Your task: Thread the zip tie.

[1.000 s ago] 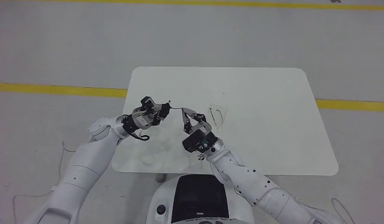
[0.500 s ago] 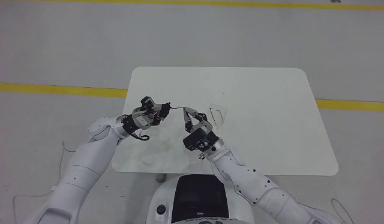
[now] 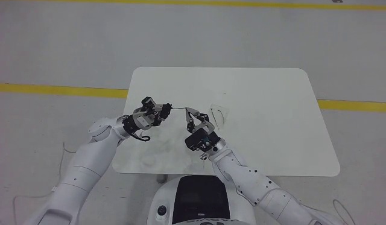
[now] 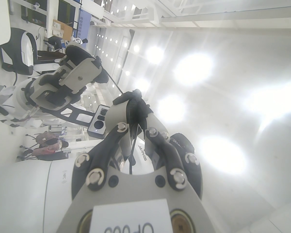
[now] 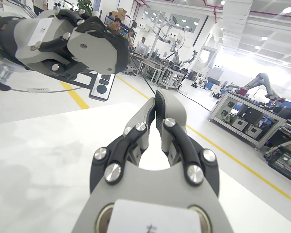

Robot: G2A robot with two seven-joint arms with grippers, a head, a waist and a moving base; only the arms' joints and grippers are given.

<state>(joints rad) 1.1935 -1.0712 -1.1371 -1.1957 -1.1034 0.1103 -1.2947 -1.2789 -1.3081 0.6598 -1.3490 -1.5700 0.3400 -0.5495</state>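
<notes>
Grippers met over the left half of the white table [image 3: 259, 92], left of centre in the top view, with the zip tie [image 3: 179, 108] strung as a thin black line between them. On the arm entering from the frame's lower left, the left gripper [image 3: 166, 109] had its fingers pressed together on the tie; its wrist view showed the strap passing between the black pads [image 4: 140, 109] and on back toward the wrist. On the arm entering from the frame's lower right, the right gripper [image 5: 156, 98] pinched the tie's other end at its very fingertips, jaws closed, the strap running straight from there to the left gripper. A clear plastic piece [image 3: 218, 113] lay on the table just right of the right gripper. A yellow line [image 3: 60, 90] crossed the floor at mid-frame, passing behind the table.
</notes>
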